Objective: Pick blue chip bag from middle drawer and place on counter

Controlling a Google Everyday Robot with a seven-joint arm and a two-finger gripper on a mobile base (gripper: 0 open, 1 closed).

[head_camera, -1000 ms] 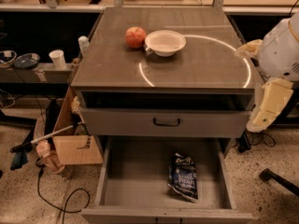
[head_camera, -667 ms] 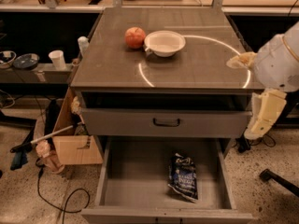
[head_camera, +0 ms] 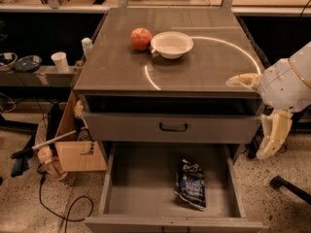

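Note:
The blue chip bag (head_camera: 190,184) lies flat on the grey floor of the open middle drawer (head_camera: 141,188), right of its centre and close to the right wall. The counter (head_camera: 204,57), a grey-brown cabinet top with a thin white circle, is above it. My gripper (head_camera: 246,118) hangs at the cabinet's right front corner, level with the counter edge and well above and to the right of the bag. Its two cream fingers (head_camera: 273,134) are spread wide apart and hold nothing.
A red apple (head_camera: 141,38) and a white bowl (head_camera: 171,44) sit on the counter's back left part. A shut drawer front with a black handle (head_camera: 173,127) is above the open drawer. A cardboard box (head_camera: 77,149), cables and a cup (head_camera: 60,61) are to the left.
My arm and gripper have moved down along the cabinet's right side. The bag, apple and bowl have not moved.

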